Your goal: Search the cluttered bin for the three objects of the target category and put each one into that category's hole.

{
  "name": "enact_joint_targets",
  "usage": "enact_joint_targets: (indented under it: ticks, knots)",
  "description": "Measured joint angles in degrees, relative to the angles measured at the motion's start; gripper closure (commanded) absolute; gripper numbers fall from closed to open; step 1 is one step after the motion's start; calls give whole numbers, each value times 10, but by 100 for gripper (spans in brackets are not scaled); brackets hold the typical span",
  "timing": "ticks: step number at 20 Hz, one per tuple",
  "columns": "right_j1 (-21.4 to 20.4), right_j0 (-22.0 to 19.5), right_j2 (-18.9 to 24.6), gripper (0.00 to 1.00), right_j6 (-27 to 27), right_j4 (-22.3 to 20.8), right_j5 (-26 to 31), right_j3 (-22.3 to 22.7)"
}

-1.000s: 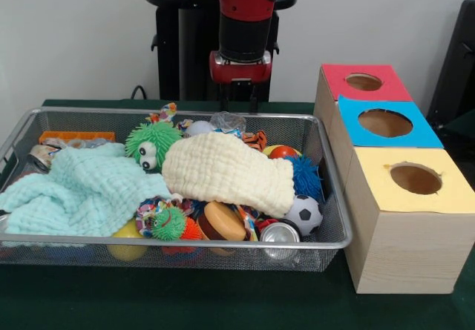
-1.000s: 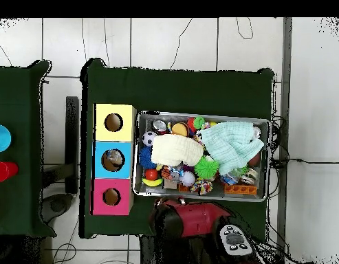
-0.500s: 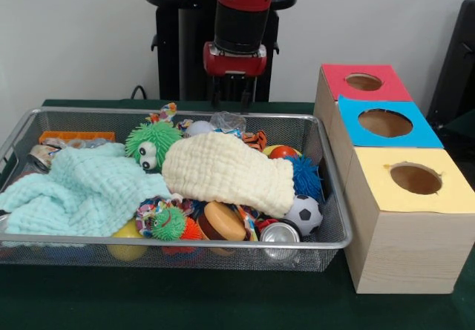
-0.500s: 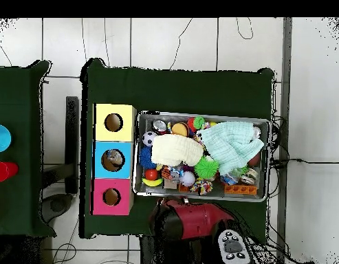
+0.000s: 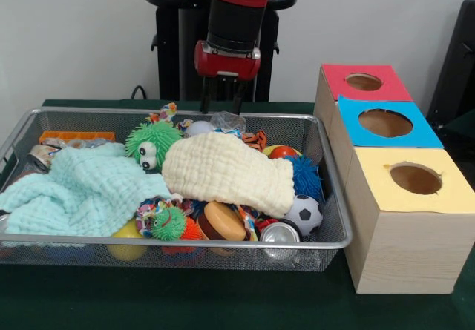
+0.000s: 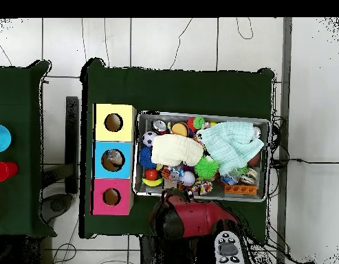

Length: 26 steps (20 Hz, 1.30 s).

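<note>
From the front, you are looking at the gripper (image 5: 220,106) hanging above the far rim of the wire bin (image 5: 326,196), its two thin fingers parted and carrying nothing; you are not told which category counts, so you should be peeling back the cream cloth (image 5: 226,169) and the mint cloth (image 5: 78,189) before committing; both are soft, waffled and draping over much of the pile; around them are lying a spiky green ball (image 5: 152,141), a glossy soccer ball (image 5: 303,213) and a metal can (image 5: 280,233); the wooden boxes carry a red hole (image 5: 364,81), a blue hole (image 5: 385,123) and a yellow hole (image 5: 415,179).

From overhead, the arm (image 6: 192,218) is covering the gripper; the bin (image 6: 263,122) is sitting just beside the three boxes.
</note>
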Motion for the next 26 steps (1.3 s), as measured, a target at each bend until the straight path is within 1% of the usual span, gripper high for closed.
enact_joint_targets:
  ticks: [4, 7, 16, 20, 26]
  knots:
    - [3, 0, -3, 0, 0, 2, -38, -2]
    - [16, 0, -5, 0, 0, 3, -59, -2]
    - [55, 1, -26, 0, 0, 14, -88, -3]
    - [82, 1, -31, 0, 0, 18, -103, -3]
    - [83, 0, -34, 0, 0, 18, -123, -2]
